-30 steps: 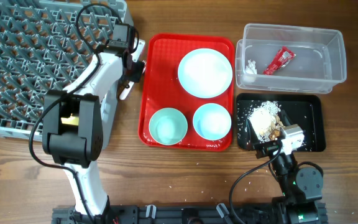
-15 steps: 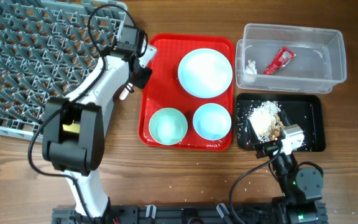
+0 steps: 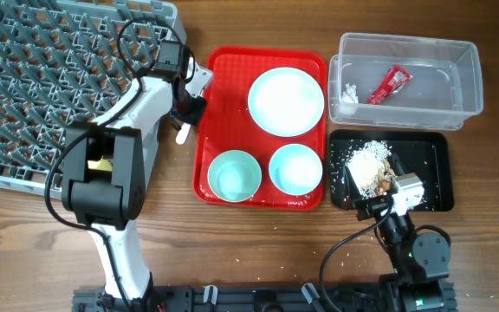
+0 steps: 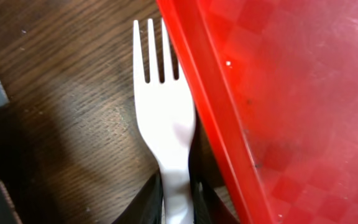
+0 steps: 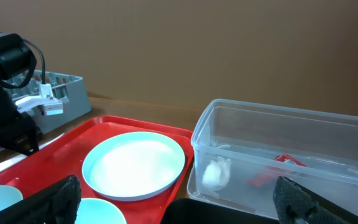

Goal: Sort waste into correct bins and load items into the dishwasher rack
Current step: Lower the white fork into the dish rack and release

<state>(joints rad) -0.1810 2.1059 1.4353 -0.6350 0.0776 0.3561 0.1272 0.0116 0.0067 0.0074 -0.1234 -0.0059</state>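
Observation:
My left gripper [image 3: 186,106] is closing on the handle of the white plastic fork [image 4: 164,112], whose tines lie on the wood right beside the red tray's left rim; the fork also shows in the overhead view [image 3: 183,133]. The grey dishwasher rack [image 3: 50,78] stands at the far left. The pale-blue plate [image 3: 286,101], pale-green bowl [image 3: 234,175] and pale-blue bowl [image 3: 295,168] sit on the red tray [image 3: 223,87]. The clear tub [image 3: 405,80] holds the red wrapper [image 3: 389,84] and white tissue [image 3: 349,91]. The black tray [image 3: 431,169] holds food crumbs [image 3: 369,165]. My right gripper [image 5: 179,208] is open and empty.
The right arm's base [image 3: 416,251] rests at the front right, beside the black tray. A few white crumbs lie on the wood at the front. The left arm [image 3: 115,173] stretches along the rack's right side. The spoon is out of view.
My left gripper with the fork has shifted slightly along the tray's left rim, first down and right, then back left. The right arm has not moved.

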